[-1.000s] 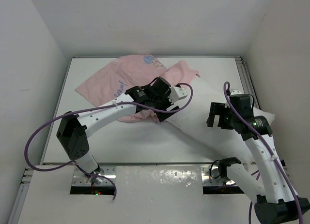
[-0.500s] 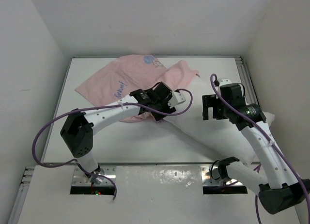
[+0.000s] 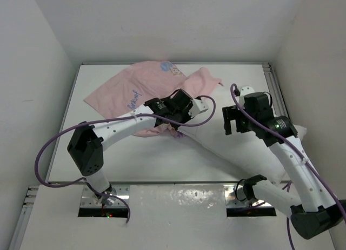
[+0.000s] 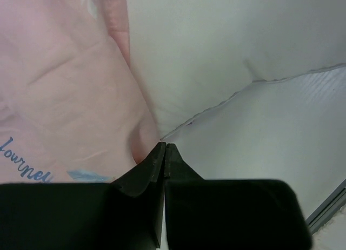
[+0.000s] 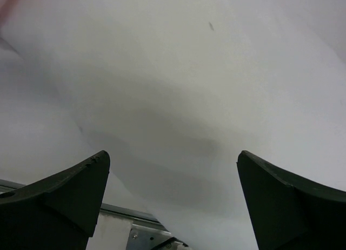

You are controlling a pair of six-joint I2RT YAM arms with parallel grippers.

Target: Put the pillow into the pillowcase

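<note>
We see the pillowcase [image 3: 121, 93] spread at the far left-centre of the table [image 3: 108, 158] with its pale pink side up. A short line of blue script [image 3: 133, 96] runs across it, too small to read from above, and a pale blue printed patch [image 3: 166, 67] sits at its far edge.

In the left wrist view the same blue handwriting [image 4: 24, 164] is cut off by the frame. We can make out letters like "ourne", but not the whole word.

The pillow [image 3: 238, 153] lies diagonally, from beside the pillowcase at the table's centre down towards the near right corner. One end touches the pink fabric.

The left gripper [image 3: 177, 128] is down at that meeting point. In its own view the left gripper [image 4: 164, 153] has its fingers pressed together with no gap. The tips sit at the line where the pillowcase [image 4: 65, 88] meets the seamed edge of the pillow [image 4: 216, 50]. We cannot tell whether any cloth is pinched between them.

The right gripper [image 3: 233, 125] hovers over the upper part of the pillow, near the left one but apart from it. From the right wrist we see the right gripper [image 5: 173, 190] spread wide, with plain white pillow [image 5: 178, 82] between the fingers and nothing held. We find no brand or label on the pillow.
</note>
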